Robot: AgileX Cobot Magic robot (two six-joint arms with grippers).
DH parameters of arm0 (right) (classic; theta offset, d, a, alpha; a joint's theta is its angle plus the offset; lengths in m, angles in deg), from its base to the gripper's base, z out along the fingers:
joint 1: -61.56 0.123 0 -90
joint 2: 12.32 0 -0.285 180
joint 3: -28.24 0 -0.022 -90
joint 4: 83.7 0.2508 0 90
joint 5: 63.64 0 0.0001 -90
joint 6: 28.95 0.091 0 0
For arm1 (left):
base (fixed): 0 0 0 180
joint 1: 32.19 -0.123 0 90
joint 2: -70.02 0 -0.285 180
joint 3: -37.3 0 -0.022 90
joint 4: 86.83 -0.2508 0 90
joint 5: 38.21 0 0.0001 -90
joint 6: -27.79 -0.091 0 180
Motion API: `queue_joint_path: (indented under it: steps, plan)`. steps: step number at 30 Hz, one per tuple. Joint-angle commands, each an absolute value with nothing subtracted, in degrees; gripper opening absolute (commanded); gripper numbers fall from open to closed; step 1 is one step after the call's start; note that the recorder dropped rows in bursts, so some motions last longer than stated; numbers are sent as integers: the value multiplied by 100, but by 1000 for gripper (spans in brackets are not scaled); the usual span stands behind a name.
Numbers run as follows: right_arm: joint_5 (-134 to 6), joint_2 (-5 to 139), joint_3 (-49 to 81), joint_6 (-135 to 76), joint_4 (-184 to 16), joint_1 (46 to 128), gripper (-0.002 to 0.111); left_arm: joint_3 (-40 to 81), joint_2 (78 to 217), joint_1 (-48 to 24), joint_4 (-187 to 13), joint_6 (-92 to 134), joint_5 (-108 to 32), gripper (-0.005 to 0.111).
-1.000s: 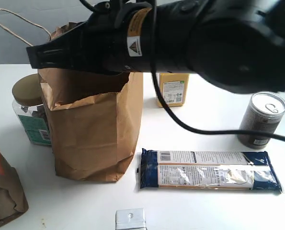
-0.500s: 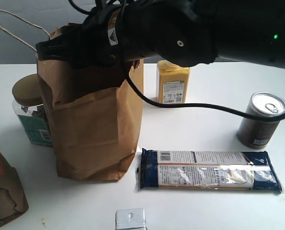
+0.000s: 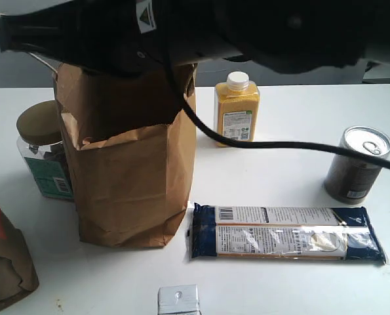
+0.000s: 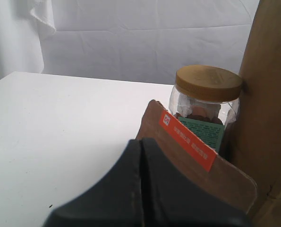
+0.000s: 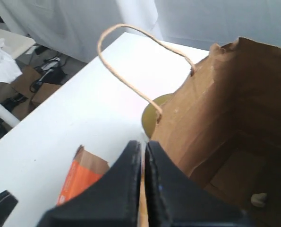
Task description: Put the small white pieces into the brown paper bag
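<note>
The tall brown paper bag stands upright at the left of the table, with its cord handle rising over the rim. In the right wrist view the bag is open and one small white piece lies on its floor. No other white pieces show. My right arm crosses above the bag's mouth. The right gripper is shut, past the bag's left rim, and nothing shows between its fingers. My left gripper is shut and empty, well above the table near the short bag.
A short wrinkled brown bag with a red-orange patch lies at the front left. A gold-lidded jar stands against the tall bag. A yellow bottle, a can, a pasta packet and a silvery packet are on the table.
The right arm has swung left and up over the bag's mouth, so the gripper's tip now lies beyond the bag's left rim. The bag has stayed put.
</note>
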State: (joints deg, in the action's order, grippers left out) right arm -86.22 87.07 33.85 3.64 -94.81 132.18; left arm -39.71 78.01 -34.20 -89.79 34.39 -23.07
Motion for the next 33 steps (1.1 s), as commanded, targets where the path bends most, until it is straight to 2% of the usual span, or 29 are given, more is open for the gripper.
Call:
queue_joint_path:
  steps: [1, 12, 19, 33]
  plan:
    - [-8710, 8489, 3206, 69, -9111, 13366, 0, -3992, 7781, -3389, -8934, 3469, -2331, 0]
    - [-8307, 7426, 1586, 57, -9102, 13626, 0, -3992, 7781, -3389, -8934, 3469, -2331, 0]
    - [-8118, 6277, 263, 57, -9039, 13240, 0, -3992, 7781, -3389, -8934, 3469, -2331, 0]
    - [-7760, 3812, -1989, -767, -9039, 11019, 0, -3992, 7781, -3389, -8934, 3469, -2331, 0]
